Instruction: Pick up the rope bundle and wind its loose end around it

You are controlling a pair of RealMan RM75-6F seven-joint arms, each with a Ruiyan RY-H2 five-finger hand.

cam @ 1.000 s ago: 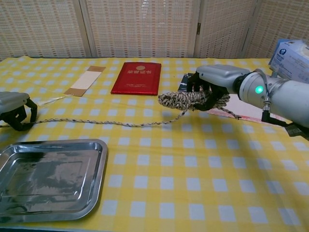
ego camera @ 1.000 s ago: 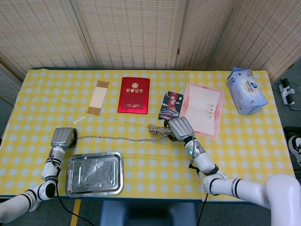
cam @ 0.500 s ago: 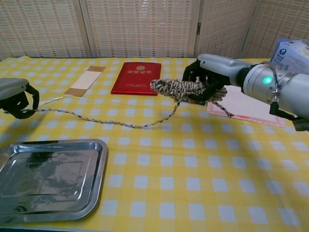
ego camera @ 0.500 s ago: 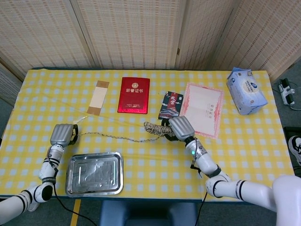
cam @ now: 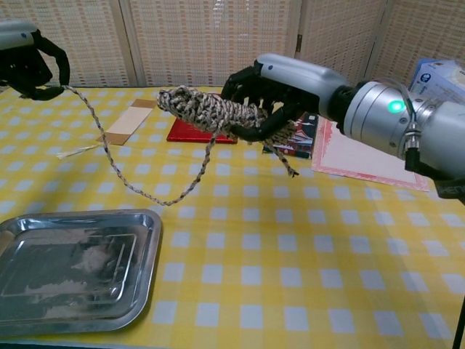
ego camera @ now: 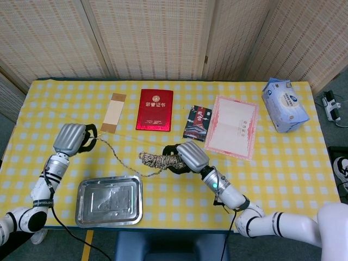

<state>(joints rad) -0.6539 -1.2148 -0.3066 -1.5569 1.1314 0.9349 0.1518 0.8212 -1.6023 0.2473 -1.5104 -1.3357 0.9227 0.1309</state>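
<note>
Right robot hand [cam: 265,94] grips the rope bundle [cam: 207,110] in the air above the surface [cam: 290,240], the bundle sticking out to its left. Left robot hand [cam: 29,62] is clenched on the loose end [cam: 109,156], which sags between them above the tray [cam: 73,273].

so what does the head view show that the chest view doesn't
Only the head view shows the whole tabletop from above, with the tissue pack in full and both forearms. Only the chest view shows from the side that the rope bundle is lifted off the table, its loose end sagging in a loop. Both show the right hand holding the bundle, the left hand holding the loose end, the metal tray and the red booklet.
</note>
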